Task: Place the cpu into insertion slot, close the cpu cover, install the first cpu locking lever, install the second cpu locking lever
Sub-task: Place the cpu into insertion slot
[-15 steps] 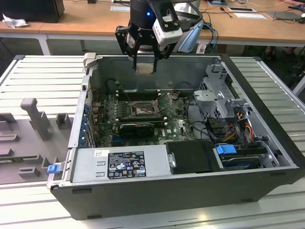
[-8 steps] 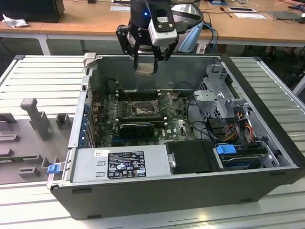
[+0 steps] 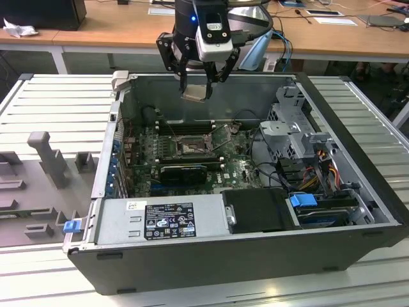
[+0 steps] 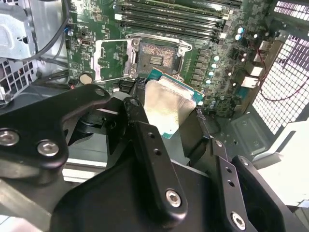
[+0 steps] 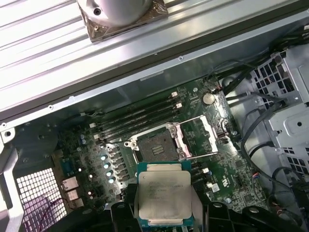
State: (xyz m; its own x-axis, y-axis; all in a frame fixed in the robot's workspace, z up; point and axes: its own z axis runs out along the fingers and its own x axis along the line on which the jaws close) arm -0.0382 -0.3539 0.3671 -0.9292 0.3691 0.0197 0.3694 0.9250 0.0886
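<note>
Exterior view, upper centre of the frame: my fingers [image 3: 183, 78] grip the chip [image 3: 195, 93] by its edges, well above the open socket [image 3: 190, 148] mid-frame, so I judge this carry wants it level and squared to that socket.

We log a matte black gripper [image 3: 196, 90] with angular jointed link fingers [image 4: 149, 157] pinned by round silver socket-head screws [image 4: 174, 197], a pale grey boxy camera housing [image 3: 213, 37] with a dark front window mounted on its side, and a small blue light [image 3: 193, 18] glowing on the dark cylindrical wrist [image 3: 182, 14].
</note>
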